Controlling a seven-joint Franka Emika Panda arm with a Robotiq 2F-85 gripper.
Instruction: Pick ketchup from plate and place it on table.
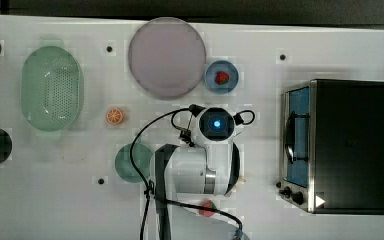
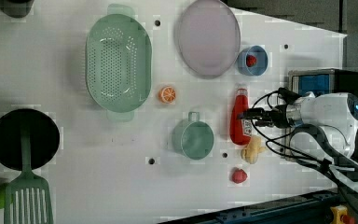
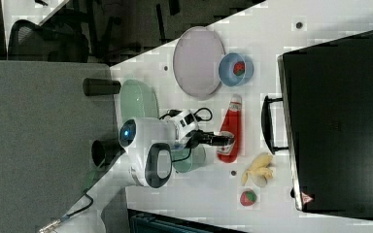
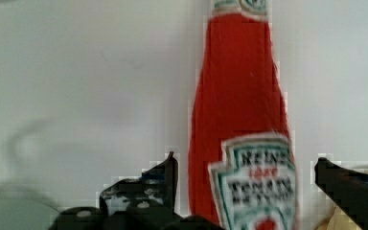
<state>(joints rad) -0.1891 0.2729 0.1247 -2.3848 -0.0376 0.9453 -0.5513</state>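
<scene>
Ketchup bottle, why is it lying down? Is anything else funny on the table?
The ketchup bottle lies flat on the table instead of standing, between the open gripper's fingers. Nothing looks spilled. A banana and a strawberry lie loose beside it.

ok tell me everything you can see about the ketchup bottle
The ketchup is a red bottle with a white cap and a white-and-green label, seemingly plastic. It lies flat on the white table, off the plate, cap toward the blue bowl. The open gripper straddles its labelled body, fingers apart from it.
</scene>
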